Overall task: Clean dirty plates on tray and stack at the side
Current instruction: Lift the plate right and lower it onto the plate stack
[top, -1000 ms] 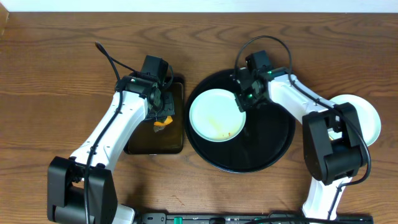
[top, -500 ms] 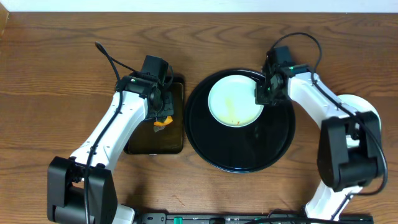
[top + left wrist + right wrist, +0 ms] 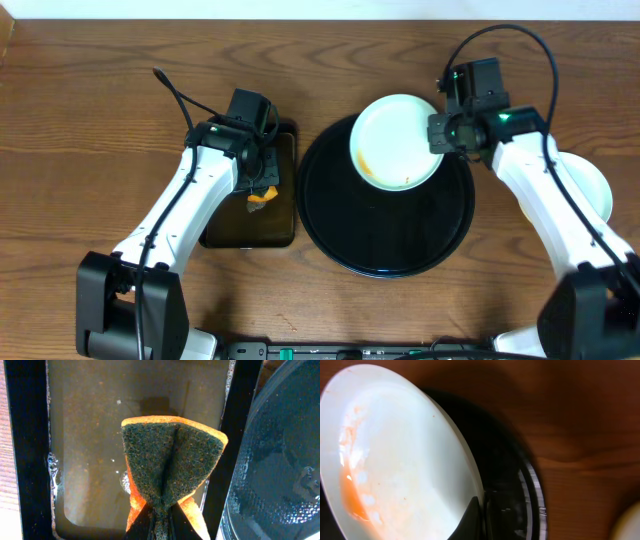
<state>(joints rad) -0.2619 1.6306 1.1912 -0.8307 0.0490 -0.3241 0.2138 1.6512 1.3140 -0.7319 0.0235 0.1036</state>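
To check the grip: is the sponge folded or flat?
Folded: the left gripper pinches the sponge, creasing it down the middle.

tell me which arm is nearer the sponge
Left. The left fingers pinch the sponge over the small tray. The right fingers are across the round tray, gripping a plate by its rim.

Plate (image 3: 398, 142) over tray (image 3: 385, 240) far rim (tilted); small tray (image 3: 250, 228) left, sponge (image 3: 259, 197) above; second plate (image 3: 598, 195) right.
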